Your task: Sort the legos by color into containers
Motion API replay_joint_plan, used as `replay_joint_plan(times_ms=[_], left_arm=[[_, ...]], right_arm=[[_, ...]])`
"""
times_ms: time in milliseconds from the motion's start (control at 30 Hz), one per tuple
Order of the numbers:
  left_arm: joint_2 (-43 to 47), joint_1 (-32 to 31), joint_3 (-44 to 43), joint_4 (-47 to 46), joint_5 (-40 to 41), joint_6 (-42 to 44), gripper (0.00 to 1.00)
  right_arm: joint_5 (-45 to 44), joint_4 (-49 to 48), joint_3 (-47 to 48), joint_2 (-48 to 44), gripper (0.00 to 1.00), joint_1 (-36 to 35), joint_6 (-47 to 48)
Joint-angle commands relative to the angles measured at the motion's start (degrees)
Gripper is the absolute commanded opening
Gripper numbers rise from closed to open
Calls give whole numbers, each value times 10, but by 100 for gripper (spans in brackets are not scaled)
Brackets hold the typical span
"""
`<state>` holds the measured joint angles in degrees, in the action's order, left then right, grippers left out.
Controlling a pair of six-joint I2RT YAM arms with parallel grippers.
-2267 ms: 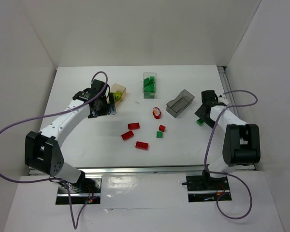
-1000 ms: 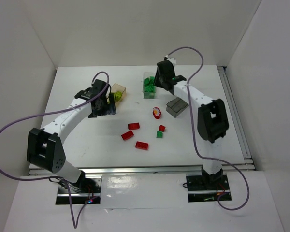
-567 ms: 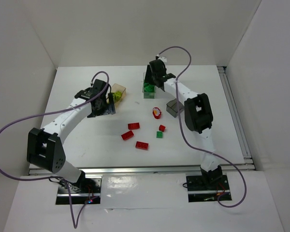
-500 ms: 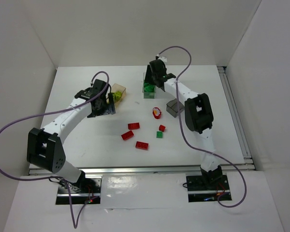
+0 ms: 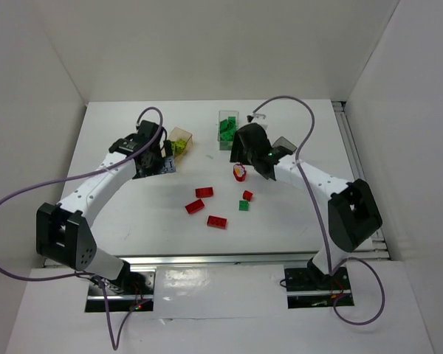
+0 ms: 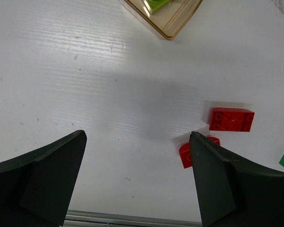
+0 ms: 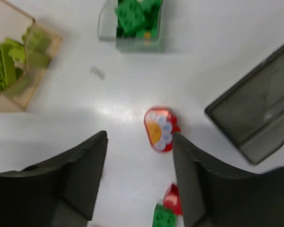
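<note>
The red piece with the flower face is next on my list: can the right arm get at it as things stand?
Probably yes. The right gripper hangs over the red piece with its jaws apart and empty, and the grey container stands clear to one side.

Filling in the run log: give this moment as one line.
left gripper: open, empty, near tan box | right gripper: open, empty, above red flower piece | loose: red bricks, green brick
</note>
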<state>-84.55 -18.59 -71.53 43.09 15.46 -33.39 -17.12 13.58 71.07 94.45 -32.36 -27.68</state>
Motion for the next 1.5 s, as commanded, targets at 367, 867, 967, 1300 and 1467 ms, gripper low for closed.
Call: replay_joint_plan(times_ms=[367,867,967,1300,1467], left_arm=[[26,-2,17,-8,-18,-7,99],[21,-2,22,-13,-18,-2,99],[21,-2,22,-13,-18,-2,99],[11,-2,10,-13,-12,-2,99],[11,-2,10,-8,-6,-2,99]], right_arm=[[7,125,-163,-59,84,-117,-141],[-21,120,-136,37,61,-129,-112],[-21,114,-136,31,40,-129,-112],[-32,99,29,28,24,-47,23],[-27,83,201,155,24,9,66]])
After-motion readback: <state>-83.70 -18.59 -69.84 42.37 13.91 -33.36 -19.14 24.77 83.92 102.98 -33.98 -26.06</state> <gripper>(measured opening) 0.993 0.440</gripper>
